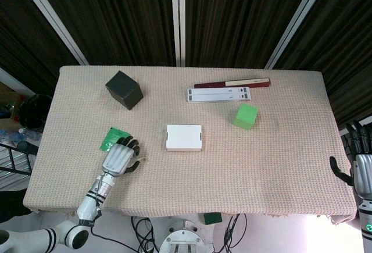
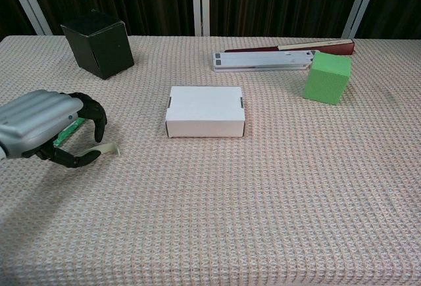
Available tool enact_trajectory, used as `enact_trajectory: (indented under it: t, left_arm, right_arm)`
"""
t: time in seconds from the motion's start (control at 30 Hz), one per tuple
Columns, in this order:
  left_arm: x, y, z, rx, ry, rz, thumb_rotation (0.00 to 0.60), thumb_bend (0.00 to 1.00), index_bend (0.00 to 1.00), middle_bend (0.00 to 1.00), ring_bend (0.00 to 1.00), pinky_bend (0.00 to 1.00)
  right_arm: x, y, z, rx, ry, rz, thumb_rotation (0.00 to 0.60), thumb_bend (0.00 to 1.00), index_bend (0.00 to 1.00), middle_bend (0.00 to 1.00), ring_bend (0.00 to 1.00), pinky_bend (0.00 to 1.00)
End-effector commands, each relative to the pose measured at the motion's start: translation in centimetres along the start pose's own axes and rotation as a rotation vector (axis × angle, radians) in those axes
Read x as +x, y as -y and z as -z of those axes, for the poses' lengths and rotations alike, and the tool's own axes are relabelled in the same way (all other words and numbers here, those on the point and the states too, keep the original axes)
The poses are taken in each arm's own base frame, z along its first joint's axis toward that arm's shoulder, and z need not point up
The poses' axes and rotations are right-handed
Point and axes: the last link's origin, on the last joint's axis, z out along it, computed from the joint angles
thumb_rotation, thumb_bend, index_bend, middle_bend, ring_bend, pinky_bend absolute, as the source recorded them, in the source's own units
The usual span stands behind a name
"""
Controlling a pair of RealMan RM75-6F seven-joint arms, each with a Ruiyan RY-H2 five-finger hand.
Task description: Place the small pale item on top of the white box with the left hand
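Observation:
The white box [image 1: 183, 137] [image 2: 205, 110] lies flat near the middle of the table. The small pale item [image 1: 139, 160] [image 2: 109, 149] is a thin curved piece low at the cloth, left of the box. My left hand [image 1: 119, 157] [image 2: 49, 128] curls over its left end, thumb and fingers still apart, not yet pinching it, and its right tip sticks out. A clear gap separates this hand from the box. My right hand [image 1: 360, 168] hangs beyond the table's right edge, fingers apart and holding nothing; the chest view does not show it.
A green packet [image 1: 112, 138] [image 2: 69, 131] lies partly under my left hand. A black box [image 1: 124, 89] [image 2: 99, 49] stands at the back left. A green cube [image 1: 246, 116] [image 2: 327, 77], a flat white strip [image 1: 219, 94] [image 2: 263, 60] and a dark red book [image 1: 232, 82] sit at the back right.

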Motion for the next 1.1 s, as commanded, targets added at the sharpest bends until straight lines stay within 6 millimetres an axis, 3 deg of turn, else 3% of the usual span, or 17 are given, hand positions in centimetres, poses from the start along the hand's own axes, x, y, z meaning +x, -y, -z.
enact_trajectory:
  t: [0.03, 1.1]
  left_arm:
    - [-0.05, 0.01, -0.06, 0.002, 0.002, 0.002, 0.488, 0.31, 0.50, 0.30, 0.19, 0.27]
    - [-0.20, -0.28, -0.63, -0.006, 0.015, 0.018, 0.493, 0.33, 0.58, 0.31, 0.18, 0.27]
  right_arm:
    - [-0.03, -0.03, 0.02, -0.002, 0.001, 0.002, 0.600, 0.33, 0.00, 0.00, 0.00, 0.00]
    - [0.00, -0.16, -0.07, 0.019, -0.024, 0.004, 0.600, 0.34, 0.00, 0.00, 0.00, 0.00]
